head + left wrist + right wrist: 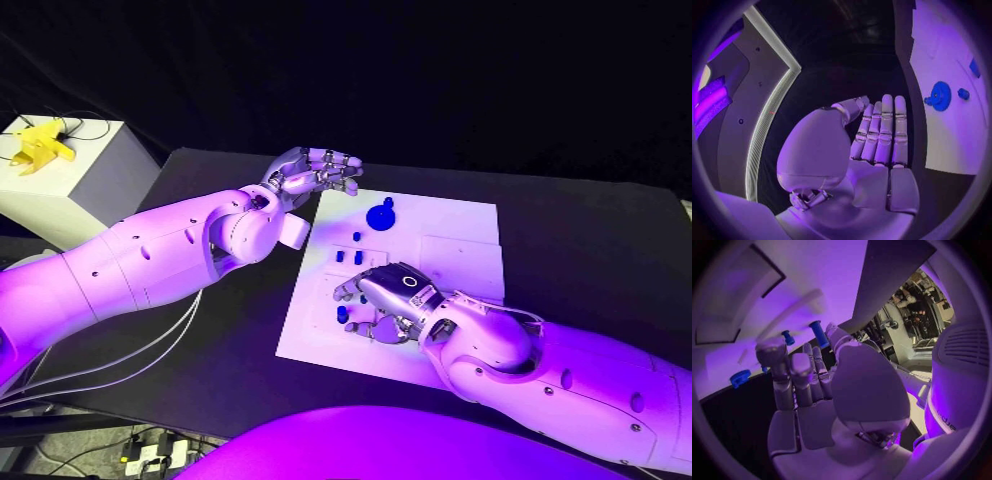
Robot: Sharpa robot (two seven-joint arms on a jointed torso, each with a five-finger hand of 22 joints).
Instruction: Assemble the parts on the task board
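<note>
The white task board (pixel 447 262) lies in the middle of the black table. A blue gear (pixel 381 215) sits at its far left, with small blue pegs (pixel 346 254) just nearer. My left hand (pixel 315 172) hovers off the board's far left corner, fingers straight and side by side (pixel 881 132), holding nothing; the gear (pixel 940 95) lies beyond them. My right hand (pixel 387 300) hovers over the board's near left part. A blue peg (pixel 819 333) stands upright on the board below its thumb tip and fingertips (pixel 808 351); they do not grip it.
A white box (pixel 65 180) with a yellow object (pixel 41 147) on top stands off the table's far left corner. The board's right half (pixel 462 240) shows only faint outlined recesses. Black table surface surrounds the board.
</note>
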